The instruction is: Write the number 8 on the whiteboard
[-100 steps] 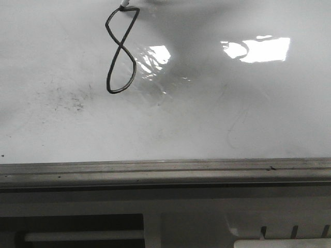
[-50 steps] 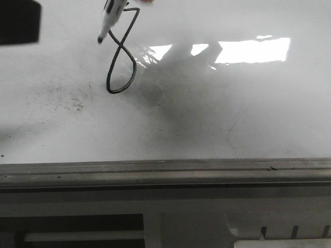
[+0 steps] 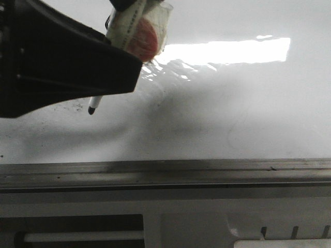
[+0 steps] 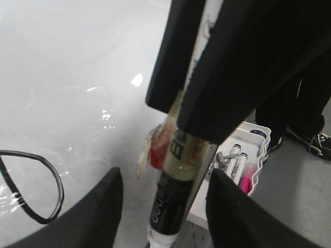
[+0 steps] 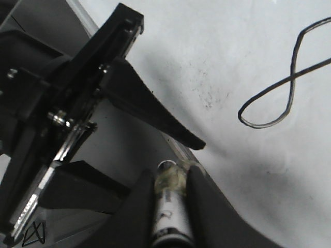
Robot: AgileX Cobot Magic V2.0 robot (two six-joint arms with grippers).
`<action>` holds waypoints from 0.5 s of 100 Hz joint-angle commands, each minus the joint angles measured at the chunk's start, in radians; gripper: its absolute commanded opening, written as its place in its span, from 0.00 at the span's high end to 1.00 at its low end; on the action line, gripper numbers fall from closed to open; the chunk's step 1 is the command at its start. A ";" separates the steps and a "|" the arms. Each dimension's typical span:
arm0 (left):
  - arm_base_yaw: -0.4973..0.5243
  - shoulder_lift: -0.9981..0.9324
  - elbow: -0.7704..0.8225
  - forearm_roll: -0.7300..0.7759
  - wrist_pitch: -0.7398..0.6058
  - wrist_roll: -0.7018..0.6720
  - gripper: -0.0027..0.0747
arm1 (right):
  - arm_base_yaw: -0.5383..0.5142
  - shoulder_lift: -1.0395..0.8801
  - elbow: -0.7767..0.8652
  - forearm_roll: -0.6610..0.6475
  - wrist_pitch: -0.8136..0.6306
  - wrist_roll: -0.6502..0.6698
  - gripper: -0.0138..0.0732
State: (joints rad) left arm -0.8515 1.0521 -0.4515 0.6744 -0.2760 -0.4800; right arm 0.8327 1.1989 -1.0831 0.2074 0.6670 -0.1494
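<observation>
The whiteboard (image 3: 232,113) fills the front view, with a grey rail (image 3: 165,173) along its near edge. The number 8 is hidden there behind my right gripper. One loop of the 8 shows in the left wrist view (image 4: 60,188), and most of it shows in the right wrist view (image 5: 293,77). My right gripper (image 5: 170,175) is shut on a taped marker (image 3: 137,31), whose tip (image 3: 91,109) hangs over the board. My left gripper (image 4: 165,196) is open, with its fingers on either side of the marker (image 4: 168,206) and apart from it.
A white plastic basket (image 4: 253,150) holding several markers stands beside the board. A person's legs and shoes (image 4: 310,139) are on the floor behind it. The robot's base with slots (image 3: 289,232) lies below the rail.
The marker has left the top of the 8 and moved down and toward the camera. My right gripper has come in from the left and now covers the 8.
</observation>
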 commanded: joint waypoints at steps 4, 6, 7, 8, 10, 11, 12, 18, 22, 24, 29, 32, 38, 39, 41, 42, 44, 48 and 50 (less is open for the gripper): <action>-0.009 0.006 -0.034 -0.011 -0.076 -0.011 0.73 | 0.002 -0.024 -0.025 0.015 -0.047 -0.007 0.91; -0.009 0.006 -0.034 -0.011 -0.076 -0.011 0.77 | 0.002 -0.024 -0.025 0.012 -0.047 -0.007 0.91; -0.009 0.006 -0.034 -0.011 -0.076 -0.011 0.79 | 0.002 -0.024 -0.025 0.012 -0.047 -0.007 0.91; -0.009 0.006 -0.034 -0.011 -0.077 -0.011 0.81 | 0.002 -0.024 -0.025 0.007 -0.045 -0.007 0.91; -0.009 0.006 -0.034 -0.011 -0.078 -0.011 0.85 | 0.002 -0.024 -0.025 0.004 -0.045 -0.007 0.91; -0.009 0.006 -0.034 -0.011 -0.078 -0.011 0.86 | 0.000 -0.024 -0.025 0.002 -0.045 -0.007 0.91; -0.009 0.006 -0.034 -0.011 -0.078 -0.011 0.89 | 0.000 -0.024 -0.025 0.002 -0.045 -0.007 0.91; -0.009 0.006 -0.034 -0.011 -0.080 -0.011 0.99 | 0.000 -0.024 -0.025 -0.008 -0.042 -0.007 0.91; -0.009 0.006 -0.034 -0.011 -0.080 -0.011 0.99 | 0.000 -0.024 -0.025 -0.011 -0.040 -0.007 0.91; -0.009 0.006 -0.034 -0.011 -0.080 -0.011 0.99 | 0.000 -0.024 -0.025 -0.011 -0.037 -0.007 0.91; -0.009 0.006 -0.034 -0.011 -0.080 -0.011 0.99 | 0.000 -0.024 -0.025 -0.011 -0.037 -0.007 0.91; -0.009 0.006 -0.034 -0.011 -0.080 -0.011 0.99 | 0.000 -0.024 -0.025 -0.011 -0.037 -0.007 0.91; -0.009 0.006 -0.034 -0.011 -0.080 -0.011 0.99 | 0.000 -0.024 -0.025 -0.011 -0.036 -0.007 0.85; -0.009 0.006 -0.034 -0.011 -0.080 -0.011 0.99 | 0.000 -0.024 -0.025 -0.011 -0.036 -0.007 0.84; -0.009 0.006 -0.034 -0.011 -0.080 -0.011 0.99 | 0.000 -0.024 -0.025 -0.011 -0.036 -0.007 0.80; -0.009 0.006 -0.034 -0.011 -0.082 -0.011 0.99 | 0.000 -0.024 -0.025 -0.011 -0.036 -0.007 0.79; -0.009 0.006 -0.034 -0.011 -0.082 -0.013 0.99 | 0.000 -0.024 -0.025 -0.011 -0.036 -0.007 0.74; -0.009 0.006 -0.034 -0.012 -0.082 -0.020 0.99 | 0.000 -0.024 -0.025 -0.014 -0.036 -0.007 0.64; -0.009 0.006 -0.034 -0.016 -0.082 -0.028 0.99 | 0.000 -0.024 -0.025 -0.015 -0.036 -0.007 0.58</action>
State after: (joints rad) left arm -0.8554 1.0685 -0.4515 0.7130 -0.2839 -0.4665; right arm 0.8327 1.1989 -1.0831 0.2045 0.6755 -0.1475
